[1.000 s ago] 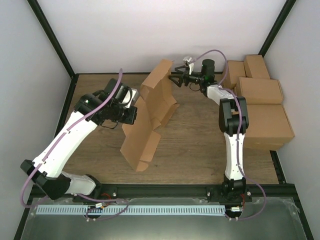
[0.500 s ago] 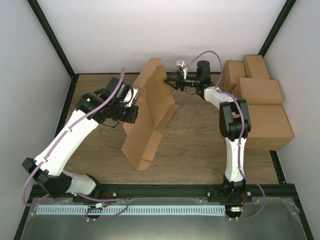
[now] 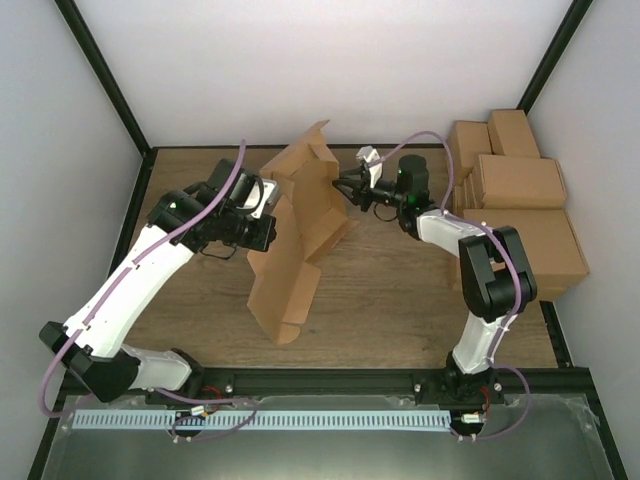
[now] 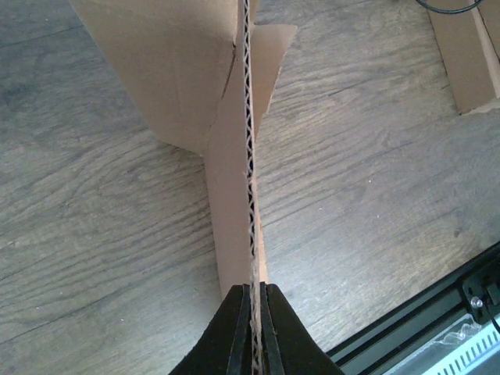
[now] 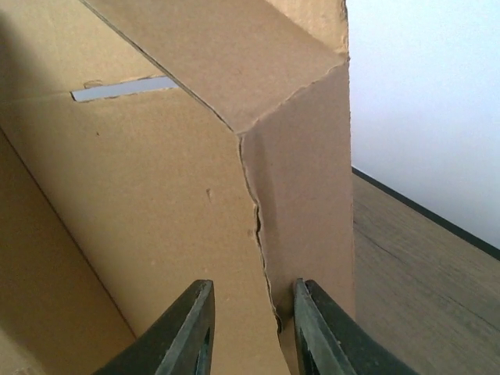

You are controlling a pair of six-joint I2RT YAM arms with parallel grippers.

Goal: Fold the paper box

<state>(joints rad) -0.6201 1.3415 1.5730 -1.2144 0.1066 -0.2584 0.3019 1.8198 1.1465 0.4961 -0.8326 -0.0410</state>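
The paper box [image 3: 300, 225] stands on edge in the middle of the table as a tall brown cardboard sheet with flaps. My left gripper [image 3: 264, 218] is shut on its left edge; in the left wrist view the fingers [image 4: 251, 320] pinch the corrugated edge [image 4: 250, 156]. My right gripper [image 3: 347, 186] is at the bent upper flap on the far right side. In the right wrist view a folded corner of the box [image 5: 266, 234] sits between its jaws [image 5: 250, 328], which have narrowed onto it. The right finger [image 5: 320, 336] touches the flap.
Several finished brown cartons [image 3: 520, 200] are stacked along the right wall, close behind the right arm. One carton [image 4: 469, 55] shows at the top right of the left wrist view. A black frame rail [image 3: 330, 382] runs along the near table edge.
My right gripper went from wide open to narrowed on the box's upper corner and pushed toward the near table edge. The top flap bent over to the left. My left gripper kept its hold.
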